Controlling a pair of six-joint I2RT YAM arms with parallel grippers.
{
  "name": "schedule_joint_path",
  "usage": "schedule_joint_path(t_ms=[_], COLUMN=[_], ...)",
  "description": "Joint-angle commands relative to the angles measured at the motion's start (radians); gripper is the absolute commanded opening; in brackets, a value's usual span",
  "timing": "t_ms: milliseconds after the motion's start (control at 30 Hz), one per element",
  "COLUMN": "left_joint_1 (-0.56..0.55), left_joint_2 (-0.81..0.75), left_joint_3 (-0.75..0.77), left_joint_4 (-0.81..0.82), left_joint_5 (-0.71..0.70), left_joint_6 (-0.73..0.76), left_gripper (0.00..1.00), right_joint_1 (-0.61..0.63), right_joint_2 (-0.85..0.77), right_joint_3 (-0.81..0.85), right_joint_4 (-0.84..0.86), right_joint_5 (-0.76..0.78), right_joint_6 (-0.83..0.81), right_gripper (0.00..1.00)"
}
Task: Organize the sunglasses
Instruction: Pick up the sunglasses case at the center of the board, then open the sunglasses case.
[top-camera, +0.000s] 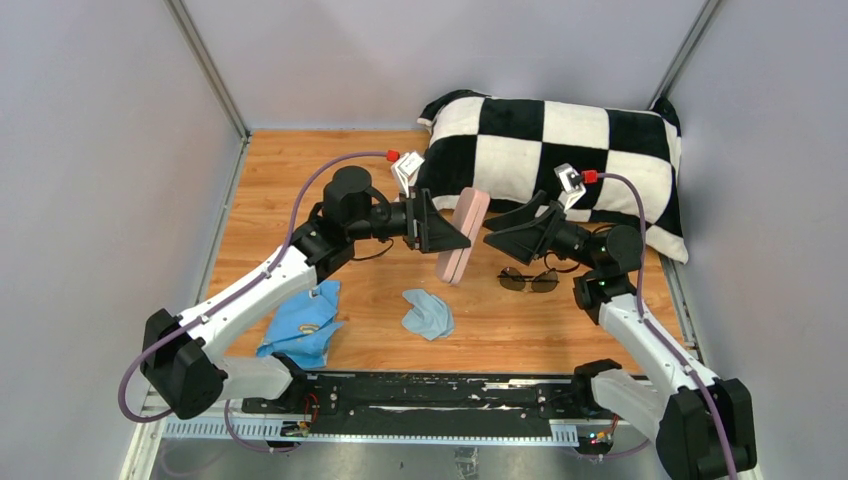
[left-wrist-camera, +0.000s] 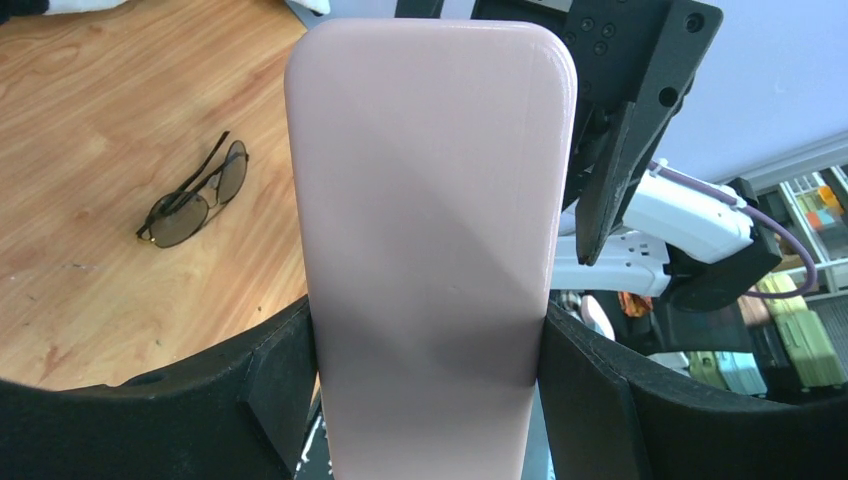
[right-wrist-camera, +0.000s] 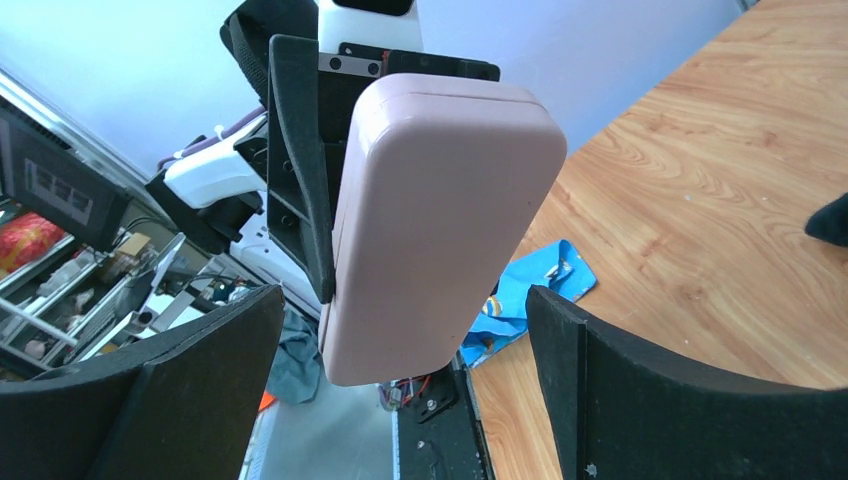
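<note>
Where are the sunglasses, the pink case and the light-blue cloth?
sunglasses (left-wrist-camera: 181, 221), left wrist view, on the lower-left lens.
pink case (left-wrist-camera: 430, 230), left wrist view, middle of its broad face.
light-blue cloth (top-camera: 428, 314), top external view, centre of the crumpled fabric.

sunglasses (top-camera: 528, 280) | thin dark frame, brownish lenses | lying on table (top-camera: 300, 180)

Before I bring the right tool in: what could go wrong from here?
The left tool holds the case in the air; a push from the open right tool could twist it loose or drop it. The sunglasses lie loose near the right tool; a low sweep may hit them.
</note>
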Motion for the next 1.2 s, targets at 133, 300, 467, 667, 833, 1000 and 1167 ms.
schedule_joint_path(t_ms=[133,300,467,667,833,1000,1167], left_joint_1=[0.003,0.003,0.003,0.003,0.003,0.003,0.003], left_joint_2=[-0.028,-0.033,-0.032,-0.053,-0.063,-0.061,-0.063], left_joint_3=[-0.014,-0.010,-0.010,-0.019,-0.026,-0.026,-0.029], left_joint_4=[0.101,0.113,0.115,0.114,0.121,0.122,0.122], left_joint_5=[0.028,0.023,0.016,-0.001,-0.010,-0.009,-0.014], left_joint_6=[-0.061,-0.071,-0.078,-0.081,-0.090,-0.092,-0.095], left_gripper=[0.00,0.00,0.00,0.00,0.00,0.00,0.00], right_joint_1=[0.033,0.033,0.043,0.058,0.086,0.114,0.127], right_joint_2=[0.035,0.072,0.179,0.283,0.303,0.317,0.341], right_joint_3=[0.044,0.072,0.087,0.108,0.111,0.118,0.120], right_joint_4=[0.076,0.130,0.361,0.538,0.564,0.565,0.565], right_joint_5=[-0.015,-0.014,-0.020,-0.007,0.004,0.009,0.021], right_joint_6=[0.021,0.079,0.217,0.323,0.329,0.325,0.318], right_gripper=[1.00,1.00,1.00,1.00,0.98,0.95,0.95])
